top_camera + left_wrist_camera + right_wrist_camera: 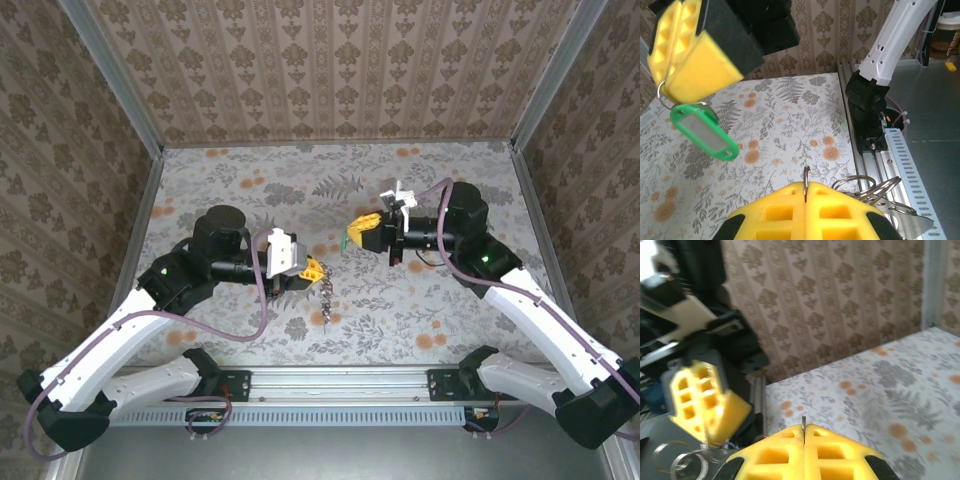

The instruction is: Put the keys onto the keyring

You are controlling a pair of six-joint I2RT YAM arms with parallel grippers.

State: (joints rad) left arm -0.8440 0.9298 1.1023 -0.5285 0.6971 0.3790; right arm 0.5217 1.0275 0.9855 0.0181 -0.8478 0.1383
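The green oval plastic key tag, with a grey label window, hangs above the table from a thin wire loop pinched in my closed right gripper. I judge it light and swingy; the stiff, slippery wire is where I'd grip it. My left gripper is clamped on the thin silver keyring.
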